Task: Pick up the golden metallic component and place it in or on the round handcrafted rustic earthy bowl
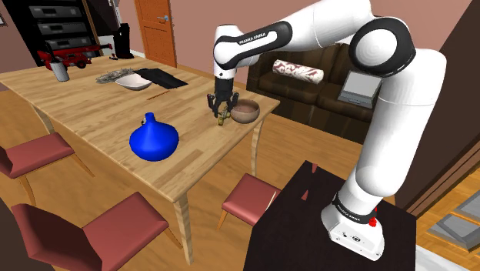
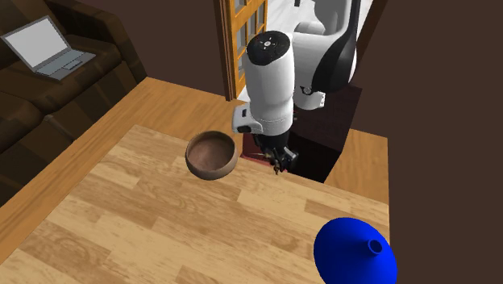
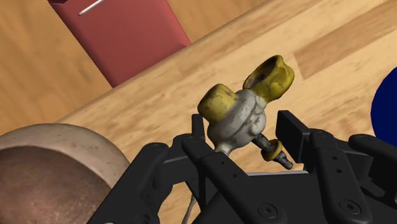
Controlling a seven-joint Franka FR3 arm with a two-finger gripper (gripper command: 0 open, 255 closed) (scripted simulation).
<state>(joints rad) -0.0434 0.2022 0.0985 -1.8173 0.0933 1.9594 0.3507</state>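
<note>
- The brown, rough-rimmed bowl (image 1: 246, 112) stands on the wooden table (image 1: 92, 108) just beside my pincer (image 1: 221, 104). It is at three o'clock in the shoulder view and at nine o'clock in the second exterior view. Its hollow holds nothing.
- A blue vase (image 1: 154, 138) sits well apart at eight o'clock of my pincer in the shoulder view.
- A red chair (image 1: 250, 196) is drawn up under the table edge at about six o'clock of me in that view.
- Off the table, a laptop (image 2: 47, 47) lies open on a dark sofa (image 2: 32, 105), far at ten o'clock in the second exterior view.
- My pincer is clenched on the golden component (image 3: 238, 118), and the two black fingers (image 3: 292, 130) clasp it from either side.
- The component hangs at the table's edge beside the bowl. I cannot tell whether it is clear of the wood.
- It has a pale grey, rounded middle with a dull yellow cap on one side and a yellow open ring on the other. A thin stem ends in a small yellow knob. The yellow looks worn and patchy.
</note>
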